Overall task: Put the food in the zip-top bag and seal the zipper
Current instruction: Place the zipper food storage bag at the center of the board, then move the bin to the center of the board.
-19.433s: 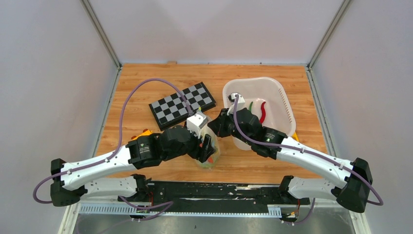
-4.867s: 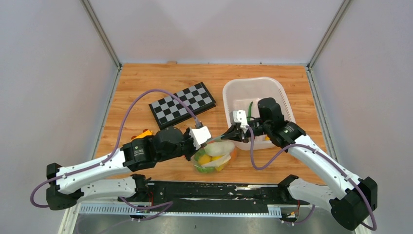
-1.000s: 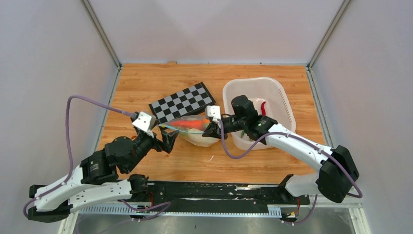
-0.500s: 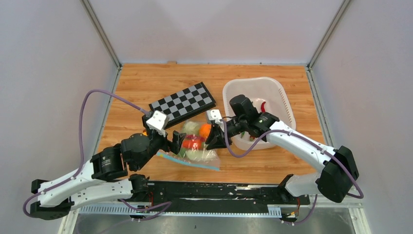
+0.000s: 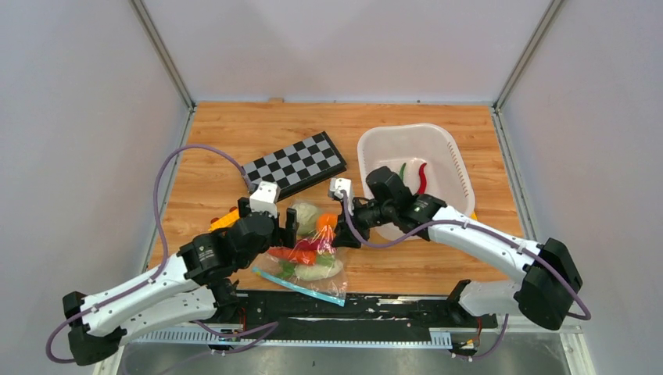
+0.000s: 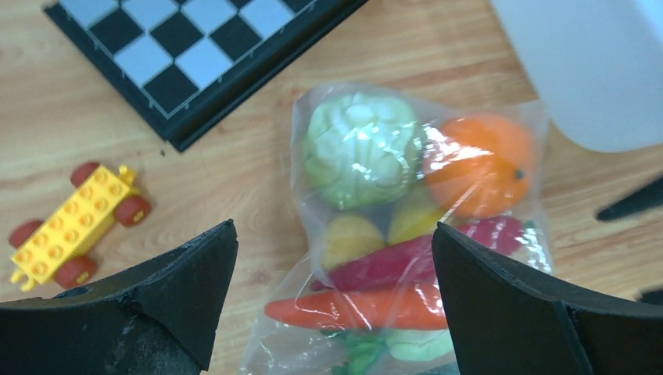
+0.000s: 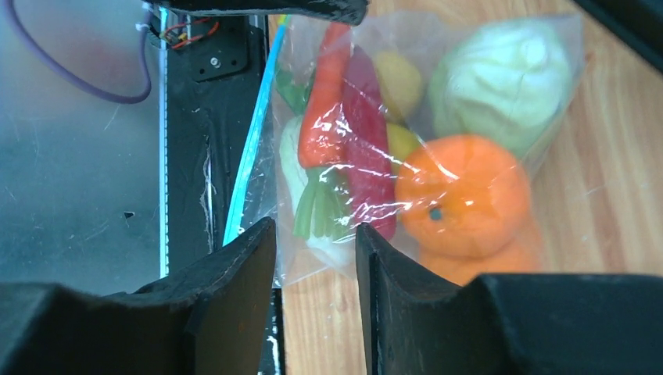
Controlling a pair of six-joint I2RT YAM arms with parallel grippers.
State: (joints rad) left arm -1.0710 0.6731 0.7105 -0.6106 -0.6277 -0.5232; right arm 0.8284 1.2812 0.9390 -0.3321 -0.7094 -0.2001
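Trouble starts nearest the arm bases. The zipper (image 5: 300, 285), the teal strip on the near side of the zip-top bag (image 5: 311, 251), lies right at the table's near edge with its right end over the black rail (image 5: 391, 301), and I cannot tell whether it is pressed shut along its length. If it is not, a tug on the bag could let food slide out toward the rail, and a sideways nudge might drag the mouth off the edge. Inside the bag, the bok choy lies closest to the zipper, with the cabbage (image 6: 360, 148) and orange (image 6: 478, 164) at the far, closed end; that bulge may hold the mouth apart and make a seal pop open. The left gripper (image 6: 332, 234) hangs over the bag's left side, jaws spread wide with nothing gripped. The right gripper (image 7: 313, 230) sits at the bag's right side, jaws partly apart, crinkly film showing in the gap but not pinched as far as I can see. Neither holds the bag, so a pinch on loose film could slip, or catch a toy instead of the strip. Left of the bag, the yellow toy car (image 6: 70, 234) is near enough for the left arm to sweep it. Right of and beyond the bag, the white basket (image 5: 457, 168) holds a red pepper (image 5: 422, 178) and a green pepper (image 5: 403, 170); sealing now would likely leave them out. Beyond the bag, the chessboard (image 5: 293, 166) looks out of harm's way.
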